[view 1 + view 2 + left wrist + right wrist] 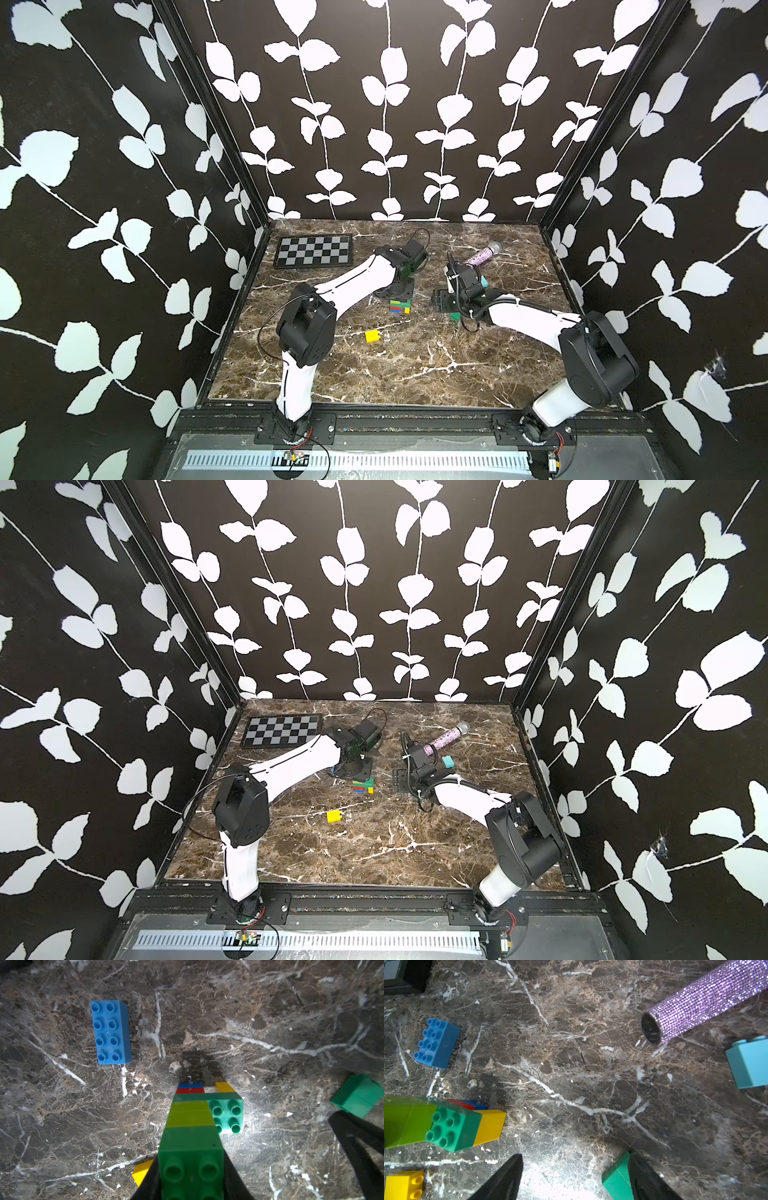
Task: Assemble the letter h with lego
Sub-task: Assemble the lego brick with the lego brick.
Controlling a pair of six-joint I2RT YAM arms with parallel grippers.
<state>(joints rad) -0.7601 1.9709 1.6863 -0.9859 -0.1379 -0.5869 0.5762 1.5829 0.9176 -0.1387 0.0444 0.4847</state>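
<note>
L claw (190, 1159) grips lego stack (191, 1118), R claw (574, 1157) spread.

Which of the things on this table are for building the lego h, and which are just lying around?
For the job: brick stack, yellow brick, blue brick, light blue brick, dark green brick.
Lying about: purple microphone, chequered board.

Smooth, glossy plastic lego (190, 1140) on polished, veined marble-look table (571, 1053); microphone (704, 1001) sheathed in glittery beads.
</note>
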